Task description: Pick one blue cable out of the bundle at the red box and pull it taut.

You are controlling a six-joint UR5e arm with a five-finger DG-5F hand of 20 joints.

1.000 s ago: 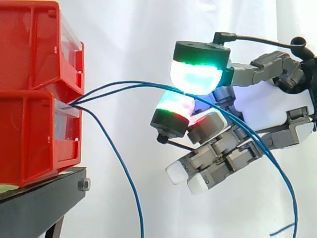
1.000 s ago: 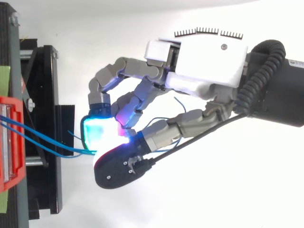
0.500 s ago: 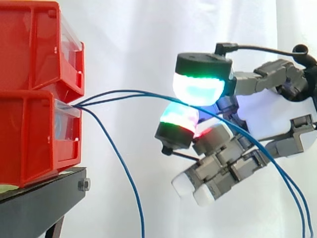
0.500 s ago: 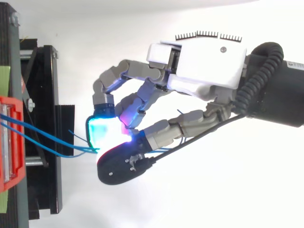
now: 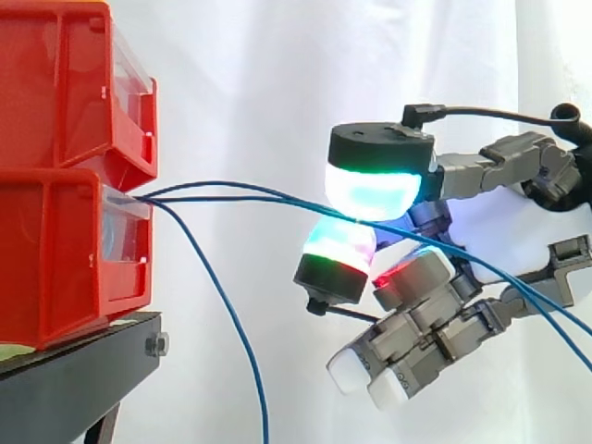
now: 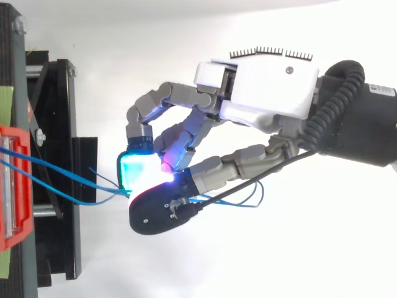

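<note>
Two stacked red bins [image 5: 55,259] stand at the left on a black stand [image 5: 74,370]. Blue cables [image 5: 222,183] come out of the gap between the bins. Two of them run nearly level to my hand [image 6: 267,93], which is shut on them. They are pinched between a glowing cyan-green pad [image 5: 374,190] above and a green-red pad [image 5: 339,252] below. Behind the pinch they slope down to the right. A third blue cable [image 5: 242,347] hangs loose from the bins. The other fingers [image 5: 416,342] are curled below and hold nothing.
A white curtain fills the background. In the top view the red bin's front [image 6: 11,186] sits at the left edge on black framing [image 6: 62,186], a short gap from the hand.
The hand has sunk a little and drawn slightly away from the bins, still pinching the cables. The span between bin and hand lies flatter and straighter now.
</note>
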